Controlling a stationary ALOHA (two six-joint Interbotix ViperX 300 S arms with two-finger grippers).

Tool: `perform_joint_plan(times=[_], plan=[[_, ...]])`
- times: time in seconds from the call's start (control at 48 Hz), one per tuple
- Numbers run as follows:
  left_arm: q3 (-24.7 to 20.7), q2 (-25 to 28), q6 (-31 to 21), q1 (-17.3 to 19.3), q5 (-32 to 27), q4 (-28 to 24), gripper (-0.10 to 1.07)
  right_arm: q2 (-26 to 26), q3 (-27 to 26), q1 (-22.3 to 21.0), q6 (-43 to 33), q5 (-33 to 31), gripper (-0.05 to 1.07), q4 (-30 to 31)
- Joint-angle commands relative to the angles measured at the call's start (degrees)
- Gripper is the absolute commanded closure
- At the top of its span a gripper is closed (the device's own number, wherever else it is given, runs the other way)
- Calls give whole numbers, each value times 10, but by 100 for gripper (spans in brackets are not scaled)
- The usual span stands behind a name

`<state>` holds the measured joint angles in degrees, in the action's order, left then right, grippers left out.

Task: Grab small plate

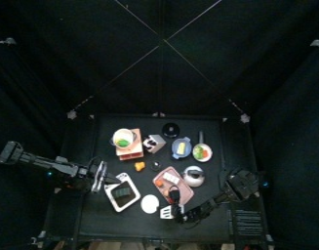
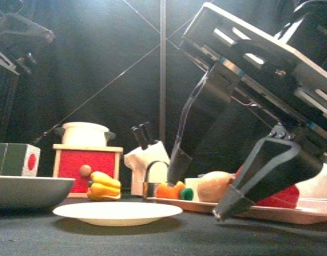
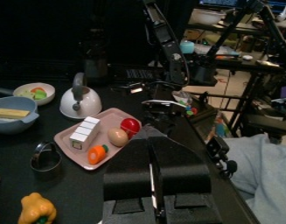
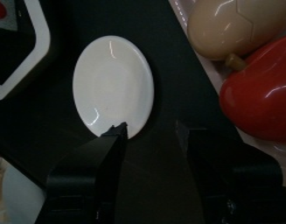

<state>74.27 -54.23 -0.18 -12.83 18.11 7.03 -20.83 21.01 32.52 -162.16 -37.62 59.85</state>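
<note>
My right end effector [image 4: 148, 131] hangs low over the table [image 2: 193, 235] with its two jaws spread apart and nothing between them. One fingertip [image 4: 117, 131] lies over the edge of the small plate [image 4: 114, 83]; whether it touches the rim I cannot tell. In the front view this end effector [image 2: 253, 195] slopes down just right of the small plate [image 2: 118, 212], its tip close to the table surface.

The small plate lies flat and bare on the table near the front edge; from above it [image 1: 150, 204] sits just left of my right end effector [image 1: 175, 208]. Beside it, on the far side from the plate's open edge, a pink tray [image 2: 279, 212] carries a pale egg-shaped piece [image 4: 233, 26] and a red rounded piece [image 4: 261, 92]. On the plate's other side is the square white-rimmed dish [image 1: 121, 193] with its dark centre.

My left end effector [image 3: 156, 175] rests at the left side of the table, well apart from the plate, jaws close together around a narrow slit and holding nothing.
</note>
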Motion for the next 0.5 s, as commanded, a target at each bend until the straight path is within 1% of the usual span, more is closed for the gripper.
perform_joint_plan(times=[0.0, 0.479], plan=[[-6, 1, 1, -2, 5, 0, 100, 4, -17, -2, -2, 3, 19, 0], [-6, 1, 1, -2, 5, -1, 100, -35, -63, -35, -2, 4, 19, 4]])
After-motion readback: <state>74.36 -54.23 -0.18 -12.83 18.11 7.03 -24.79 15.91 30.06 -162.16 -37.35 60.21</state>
